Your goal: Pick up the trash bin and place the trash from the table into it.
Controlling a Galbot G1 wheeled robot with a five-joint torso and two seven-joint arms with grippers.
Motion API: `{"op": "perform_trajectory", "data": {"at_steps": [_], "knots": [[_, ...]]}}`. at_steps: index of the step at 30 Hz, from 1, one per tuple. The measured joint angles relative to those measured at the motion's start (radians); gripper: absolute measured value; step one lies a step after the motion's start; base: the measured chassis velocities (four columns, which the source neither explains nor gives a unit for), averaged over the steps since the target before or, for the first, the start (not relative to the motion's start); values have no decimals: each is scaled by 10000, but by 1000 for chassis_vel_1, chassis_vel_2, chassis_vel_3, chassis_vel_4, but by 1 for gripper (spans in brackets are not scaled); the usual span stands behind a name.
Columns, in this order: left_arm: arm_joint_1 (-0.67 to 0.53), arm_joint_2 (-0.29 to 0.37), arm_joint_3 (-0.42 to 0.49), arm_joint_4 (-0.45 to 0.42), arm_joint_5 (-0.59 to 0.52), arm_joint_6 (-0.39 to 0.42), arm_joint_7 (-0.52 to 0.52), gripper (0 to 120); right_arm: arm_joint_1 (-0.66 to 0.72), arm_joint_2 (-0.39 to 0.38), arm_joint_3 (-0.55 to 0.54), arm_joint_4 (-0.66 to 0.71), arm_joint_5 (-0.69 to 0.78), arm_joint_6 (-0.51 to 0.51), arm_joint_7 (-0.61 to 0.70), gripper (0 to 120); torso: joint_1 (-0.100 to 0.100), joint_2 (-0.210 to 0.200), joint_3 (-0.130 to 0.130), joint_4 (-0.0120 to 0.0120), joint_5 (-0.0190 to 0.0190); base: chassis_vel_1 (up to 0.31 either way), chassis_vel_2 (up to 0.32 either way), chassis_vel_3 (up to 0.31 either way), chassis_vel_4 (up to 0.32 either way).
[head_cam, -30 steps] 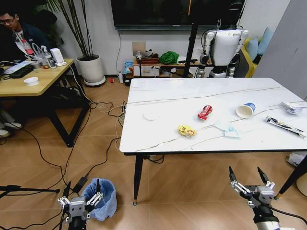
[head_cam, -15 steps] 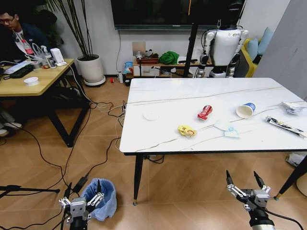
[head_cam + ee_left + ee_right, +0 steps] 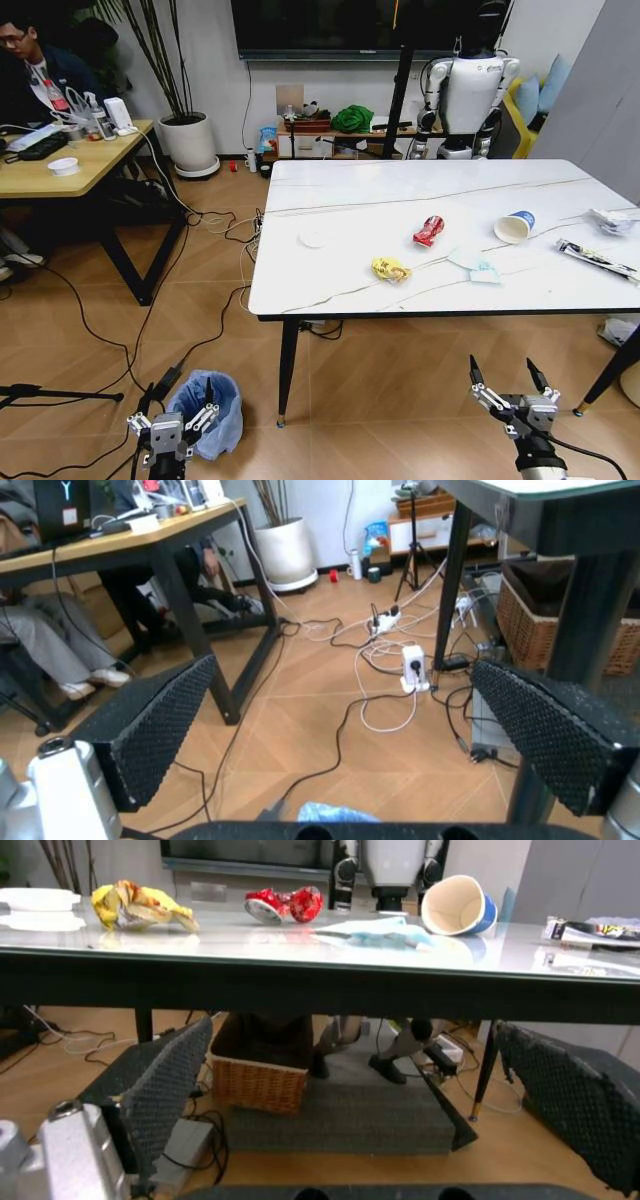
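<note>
The right gripper (image 3: 511,385) has sunk slightly lower over the last second and now hangs below the near edge of the table (image 3: 330,275), while the left gripper (image 3: 177,422) stays high over the floor, just beside the trash bin (image 3: 208,410) with its blue liner. This suggests the robot is still lining up on the bin, which is not yet lifted. Both grippers are spread wide and hold nothing. On the table lie the yellow wrapper (image 3: 389,269), the red can (image 3: 428,231), the paper cup (image 3: 514,227) and the pale mask (image 3: 476,268), all untouched
</note>
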Motion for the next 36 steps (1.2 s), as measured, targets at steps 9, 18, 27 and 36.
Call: {"op": "perform_trajectory", "data": {"at_steps": [9, 18, 27, 36], "knots": [[84, -17, 44, 91, 108, -6, 17, 100, 53, 97, -17, -147, -17, 95, -25, 100, -209, -468, -260, 0, 0, 0, 0, 0, 0], [134, -24, -85, 224, -29, -28, 35, 100, 73, 341, -108, -704, -363, 530, -213, 100, -420, -924, -504, 0, 1, 0, 0, 0, 0], [147, -79, -163, 340, -85, -35, 51, 100, -7, 547, -182, -1052, -734, 1016, -473, 100, -582, -1304, -722, 0, 0, 0, 0, 0, 0], [157, -179, -178, 487, -71, -65, 65, 100, 76, 808, -140, -1086, -1000, 1150, -744, 100, -787, -1774, -986, 0, 0, 0, 0, 0, 0]]}}
